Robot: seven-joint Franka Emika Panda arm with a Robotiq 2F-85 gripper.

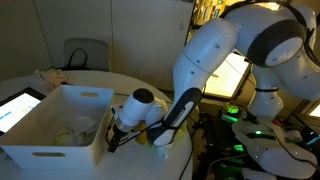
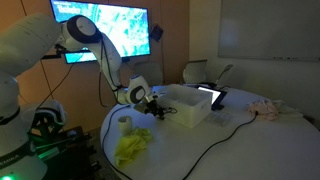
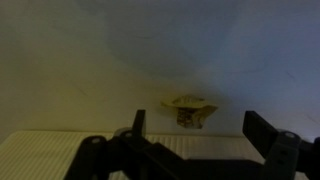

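Observation:
My gripper [image 1: 117, 137] hangs at the near wall of a white plastic bin [image 1: 40, 140], seen in both exterior views, bin [image 2: 190, 112] and gripper [image 2: 151, 104]. In the wrist view the gripper [image 3: 198, 122] stands open, its dark fingers [image 3: 262, 130] wide apart with nothing between them. Beyond them a small crumpled yellowish thing [image 3: 190, 110] lies against a pale surface. A white ribbed edge [image 3: 60, 150] runs across below it. Pale yellowish items [image 1: 75, 133] lie inside the bin.
A yellow cloth [image 2: 132, 148] lies on the round white table [image 2: 240, 150], with a small white cup [image 2: 125, 122] beside it. A cable crosses the table. A tablet [image 1: 15, 108] lies by the bin. A lit screen [image 2: 105, 25] hangs behind.

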